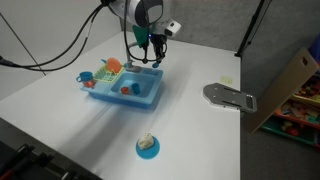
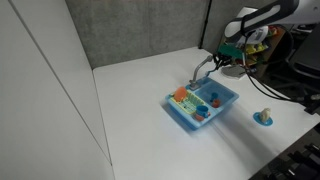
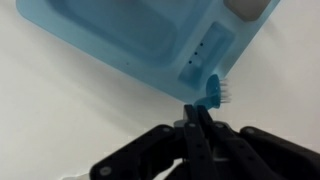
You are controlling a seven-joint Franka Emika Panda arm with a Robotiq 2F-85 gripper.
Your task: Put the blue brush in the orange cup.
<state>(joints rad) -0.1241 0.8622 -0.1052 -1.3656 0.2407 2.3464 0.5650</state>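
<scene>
- The jaws are clamped together on the blue brush (image 3: pixel 215 92). In the wrist view the dark fingers (image 3: pixel 197 128) meet at their tips, and the brush head sticks out just past them, its white bristles turned to one side.
- In that view the brush head hangs over the white worktop (image 3: pixel 60 110), just off the edge of the blue toy sink (image 3: pixel 130 40) and close to the ledge with a row of small holes.
- In both exterior views the jaws are held in the air with the brush (image 1: pixel 152 45) (image 2: pixel 228 50) above the sink's far corner. They point down and touch neither the sink nor the worktop.
- The sink (image 1: pixel 140 100) (image 2: pixel 222 108) sits flat on the worktop (image 1: pixel 200 130).
- The orange cup (image 1: pixel 112 68) (image 2: pixel 181 95) stands at the end of the sink away from the jaws, well apart from the brush.
- A small red piece (image 1: pixel 127 90) (image 2: pixel 200 113) lies in the sink's basin, between the cup's end and the jaws' end.
- In an exterior view a grey curved spout (image 2: pixel 203 68) rises beside the sink.
- Away from the sink, a small blue dish (image 1: pixel 147 152) (image 2: pixel 264 122) holds a pale lump.
- A flat grey piece (image 1: pixel 230 96) lies nearer the worktop's edge, with a shelf rack of coloured bins (image 1: pixel 290 85) past it.
</scene>
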